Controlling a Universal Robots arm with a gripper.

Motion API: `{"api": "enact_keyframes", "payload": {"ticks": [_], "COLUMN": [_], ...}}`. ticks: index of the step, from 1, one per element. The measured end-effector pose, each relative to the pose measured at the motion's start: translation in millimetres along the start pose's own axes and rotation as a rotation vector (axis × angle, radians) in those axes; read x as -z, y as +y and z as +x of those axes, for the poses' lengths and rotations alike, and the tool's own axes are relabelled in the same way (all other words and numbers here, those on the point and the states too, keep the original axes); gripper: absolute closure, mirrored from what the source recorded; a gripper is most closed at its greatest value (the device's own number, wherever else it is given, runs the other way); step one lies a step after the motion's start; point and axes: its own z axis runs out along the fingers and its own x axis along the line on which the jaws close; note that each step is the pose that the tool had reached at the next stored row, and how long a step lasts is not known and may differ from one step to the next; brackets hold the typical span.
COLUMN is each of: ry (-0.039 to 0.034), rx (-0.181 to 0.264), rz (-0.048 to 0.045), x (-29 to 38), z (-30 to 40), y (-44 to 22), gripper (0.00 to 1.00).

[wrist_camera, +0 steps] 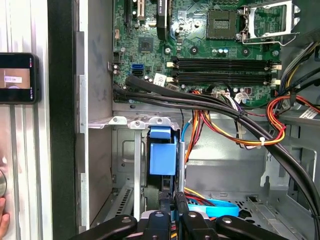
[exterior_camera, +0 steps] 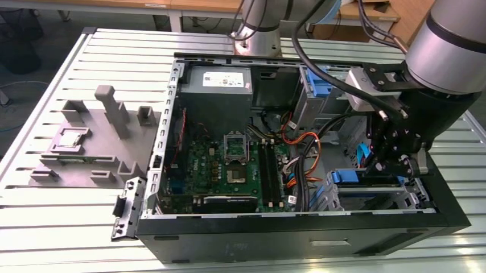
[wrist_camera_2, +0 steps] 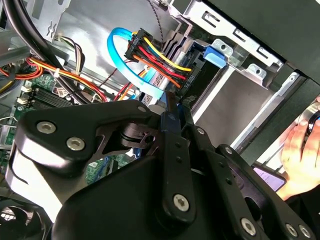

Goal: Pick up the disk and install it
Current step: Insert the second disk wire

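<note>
Blue-framed, the disk (wrist_camera: 163,156) stands on edge in the drive cage (wrist_camera: 131,121) at the case's front corner, its long axis running straight away from the end effector (wrist_camera: 170,202), whose fingers are pinched narrow on its near edge, directly behind it.

The table (exterior_camera: 91,51) is pale ribbed metal with a dull sheen. The computer case (exterior_camera: 304,239) has matt black outer panels and bare grey sheet-metal walls inside. The circuit board (wrist_camera: 200,35) is green and faintly glossy, with shiny metal around its socket. The cables (wrist_camera: 240,125) wear smooth, glossy plastic sleeves in red, yellow, orange and black. The disk (wrist_camera: 162,155) shows smooth blue plastic. The gripper (wrist_camera: 170,212) is matt black metal with bright screw heads. The arm (exterior_camera: 448,40) has a satin silver shell. The tray (exterior_camera: 83,148) is matt grey plastic.
</note>
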Motion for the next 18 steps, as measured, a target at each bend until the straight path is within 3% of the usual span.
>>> {"api": "enact_keyframes", "payload": {"ticks": [18], "ry": [-0.0010], "rx": [0.000], "rz": [-0.0001], "x": [-6.6], "z": [0.6], "y": [0.0], "gripper": [0.84]}}
